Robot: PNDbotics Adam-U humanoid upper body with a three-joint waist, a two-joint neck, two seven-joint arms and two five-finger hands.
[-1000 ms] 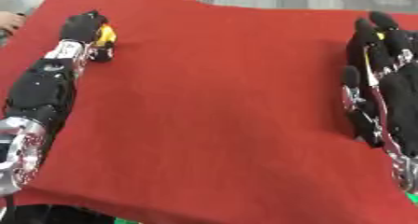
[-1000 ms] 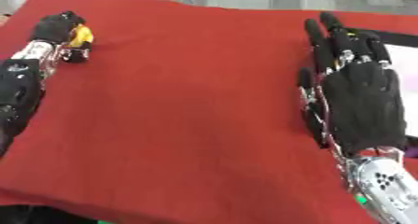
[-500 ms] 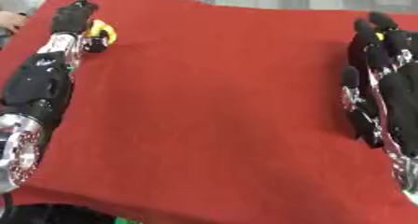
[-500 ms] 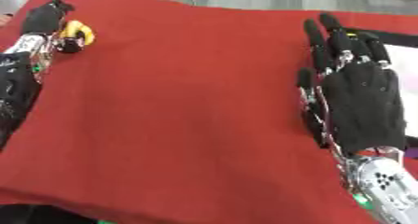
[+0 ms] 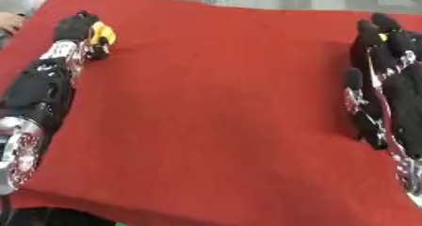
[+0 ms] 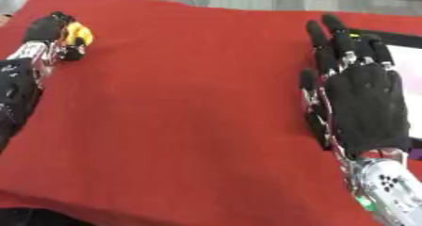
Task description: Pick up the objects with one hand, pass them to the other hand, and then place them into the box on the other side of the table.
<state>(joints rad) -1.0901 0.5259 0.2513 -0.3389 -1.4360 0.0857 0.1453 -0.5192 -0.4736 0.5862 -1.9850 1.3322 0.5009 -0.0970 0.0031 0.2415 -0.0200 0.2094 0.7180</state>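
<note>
Left eye view: the left robot hand (image 5: 76, 29) lies at the far left corner of the red-covered table (image 5: 223, 107), its fingers curled round a small yellow object (image 5: 102, 32) that sits on the inner, thumb side of the palm, touching it and resting at or just above the cloth. The forearm runs back along the table's left edge toward the robot. At the opposite edge the right robot hand (image 5: 394, 86) lies flat, palm down, fingers straight and apart, holding nothing. Right eye view: the same yellow object, roundish with no clear long axis, is clamped in the left robot hand, well apart from the right robot hand (image 6: 354, 95) across the whole width of the table. Just beyond and beside the right robot hand's outer edge shows a white surface with a dark rim (image 6: 400, 51), probably the box; little of it is in view. The relation that governs the coming move: the object lies directly to the left of the idle right robot hand, with bare cloth between, so the handover appears to call for both arms to close toward the table's middle before the receiving fingers can take it.
</note>
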